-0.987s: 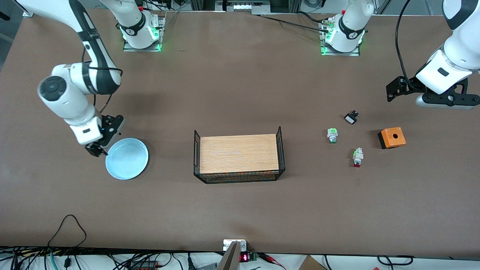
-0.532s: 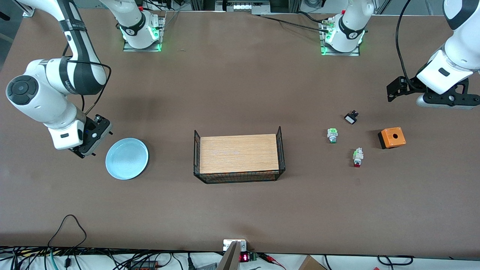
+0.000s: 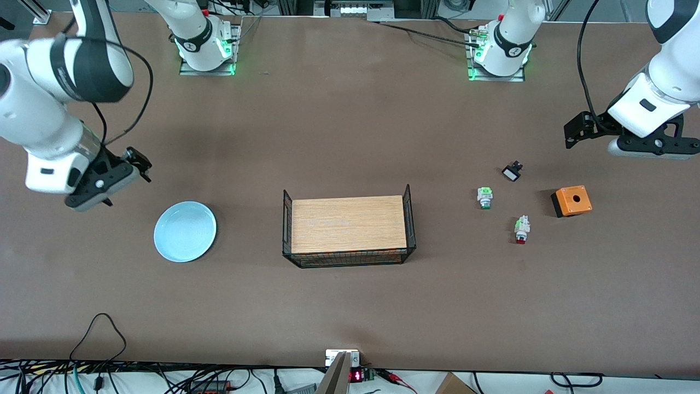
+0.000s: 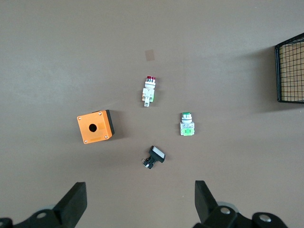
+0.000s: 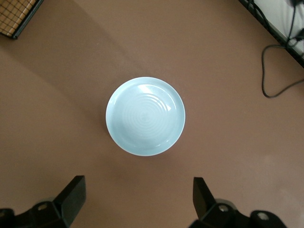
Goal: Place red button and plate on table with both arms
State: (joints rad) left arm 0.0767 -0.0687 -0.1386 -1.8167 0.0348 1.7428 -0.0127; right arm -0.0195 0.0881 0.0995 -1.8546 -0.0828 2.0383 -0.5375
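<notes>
The pale-blue plate [image 3: 185, 231] lies flat on the brown table [image 3: 350, 137] toward the right arm's end; it also shows in the right wrist view [image 5: 145, 116]. My right gripper [image 3: 87, 198] is open and empty, up in the air beside the plate and clear of it [image 5: 137, 194]. The red button [image 3: 521, 230] lies on its side on the table toward the left arm's end, and shows in the left wrist view [image 4: 149, 90]. My left gripper [image 3: 651, 149] is open and empty, high over the table near the switches [image 4: 137, 204].
A green-capped switch [image 3: 484, 197], a small black switch [image 3: 512, 172] and an orange box with a hole [image 3: 571, 200] lie near the red button. A wooden board in a black wire frame [image 3: 347, 230] stands mid-table. Cables [image 3: 98, 328] run along the table's near edge.
My right gripper has risen and drawn away from the plate's rim toward the right arm's end of the table. The plate stays put. The left arm has not moved.
</notes>
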